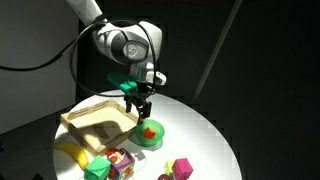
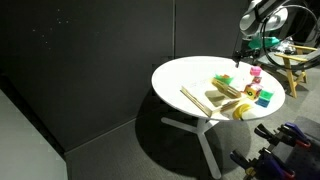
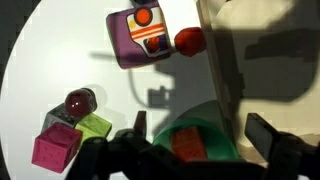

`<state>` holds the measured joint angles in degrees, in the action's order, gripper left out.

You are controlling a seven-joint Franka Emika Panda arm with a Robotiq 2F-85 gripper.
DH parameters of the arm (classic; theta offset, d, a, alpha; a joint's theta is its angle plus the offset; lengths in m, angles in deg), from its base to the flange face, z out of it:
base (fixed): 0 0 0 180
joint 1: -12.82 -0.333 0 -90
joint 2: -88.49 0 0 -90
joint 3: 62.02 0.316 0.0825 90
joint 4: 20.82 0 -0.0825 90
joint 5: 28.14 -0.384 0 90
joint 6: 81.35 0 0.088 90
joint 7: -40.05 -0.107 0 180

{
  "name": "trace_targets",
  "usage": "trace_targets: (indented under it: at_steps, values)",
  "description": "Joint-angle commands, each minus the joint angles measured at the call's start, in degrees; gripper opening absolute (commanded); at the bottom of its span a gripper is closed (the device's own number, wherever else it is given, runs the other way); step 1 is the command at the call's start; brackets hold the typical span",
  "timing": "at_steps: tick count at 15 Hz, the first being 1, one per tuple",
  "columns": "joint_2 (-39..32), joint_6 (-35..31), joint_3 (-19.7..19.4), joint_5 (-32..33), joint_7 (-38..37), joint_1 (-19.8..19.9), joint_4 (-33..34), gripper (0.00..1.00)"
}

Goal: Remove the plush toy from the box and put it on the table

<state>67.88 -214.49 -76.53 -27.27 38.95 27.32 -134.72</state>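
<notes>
- The plush toy [image 3: 143, 35], a small soft cube with maroon sides and a white face marked in orange and red, lies on the round white table [image 3: 40, 60]. It sits outside the shallow tan wooden box [image 3: 255, 35], just beside the box's outer wall.
- In an exterior view you find the toy [image 1: 120, 160] in front of the box [image 1: 100, 120], next to a plain green cube [image 1: 97, 168].
- Your gripper [image 3: 200, 125] has its jaws spread wide with nothing between them.
- The toy is well clear of the jaws. In the wrist view it lies beyond the fingertips, near the top edge and off to the side of the left finger.
- Below the open jaws sits a round green bowl [image 3: 220, 120] holding an orange object [image 3: 185, 145]. In an exterior view the gripper [image 1: 138, 110] hangs above the far rim of that bowl [image 1: 158, 140].
- The marking on the toy's white face is probably a printed pattern, but it is too blurred for you to read any letters.
- A small red ball [image 3: 188, 40] rests just beside the toy, between it and the box wall.
- A magenta cube [image 3: 55, 150], a second green cube [image 3: 95, 127] and a dark red ball [image 3: 80, 100] cluster together, well apart from the toy.
- A yellow banana [image 1: 70, 152] lies by the box's front corner.
</notes>
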Motion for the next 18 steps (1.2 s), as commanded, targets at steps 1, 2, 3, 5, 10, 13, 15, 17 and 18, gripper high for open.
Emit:
trace_targets:
  at_steps: [1, 2, 3, 5, 10, 13, 15, 17, 18]
  values:
    - [6.3, 0.3, 0.9, 2.6, 4.2, -0.7, -5.5, 1.00]
    - [7.6, 0.4, 1.1, 3.3, 5.1, -0.9, -6.7, 1.00]
    - [8.8, 0.4, 1.1, 4.0, 5.5, -1.2, -7.7, 1.00]
    - [11.3, 0.5, 1.0, 5.8, 5.4, -1.9, -10.0, 1.00]
    - [17.7, 1.1, 1.4, 9.7, 4.2, -3.0, -15.6, 1.00]
    - [21.5, 1.9, 2.2, 10.9, 4.0, -3.7, -18.7, 1.00]
    - [24.0, 2.6, 3.0, 10.7, 4.0, -4.1, -20.9, 1.00]
    - [26.1, 3.1, 4.0, 10.4, 3.8, -4.8, -23.0, 1.00]
    - [27.1, 3.3, 4.5, 10.4, 3.7, -5.1, -24.2, 1.00]
